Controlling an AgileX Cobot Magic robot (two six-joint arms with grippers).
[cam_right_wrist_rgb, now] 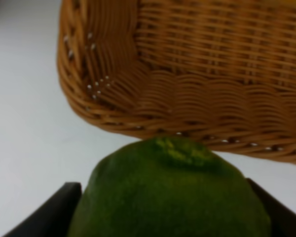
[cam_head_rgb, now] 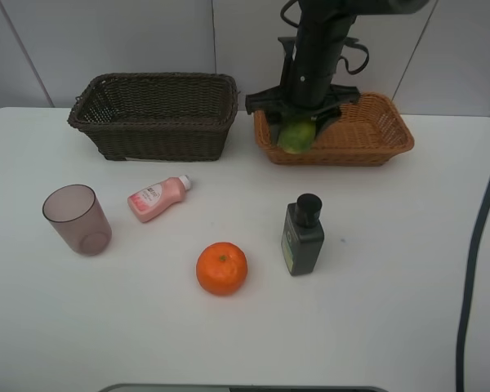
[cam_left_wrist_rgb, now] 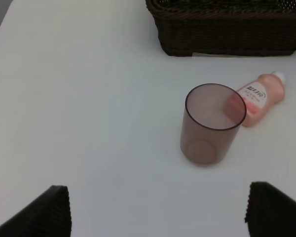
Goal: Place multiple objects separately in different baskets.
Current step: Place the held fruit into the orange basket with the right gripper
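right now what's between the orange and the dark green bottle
Nothing but bare white table lies between the orange and the dark green bottle; the exterior high view shows the gap.

My workplace is a robot test bench of the laboratory sort. The white table (cam_head_rgb: pixel 392 327) has a plain top carrying unrelated props set apart from one another: a dark brown wicker basket (cam_head_rgb: pixel 155 122) and an orange-tan wicker basket (cam_head_rgb: pixel 376 135) along its far edge, and a mauve plastic cup (cam_head_rgb: pixel 76 219), an orange (cam_head_rgb: pixel 221 268), a pink bottle (cam_head_rgb: pixel 157 198) and a dark green bottle (cam_head_rgb: pixel 302 237) nearer its middle. Behind the table stand pale wall panels (cam_head_rgb: pixel 106 41) with thin seams. My black arm (cam_head_rgb: pixel 318 49) comes down over the table's far edge, and a black cable (cam_head_rgb: pixel 472 269) runs along its right side.
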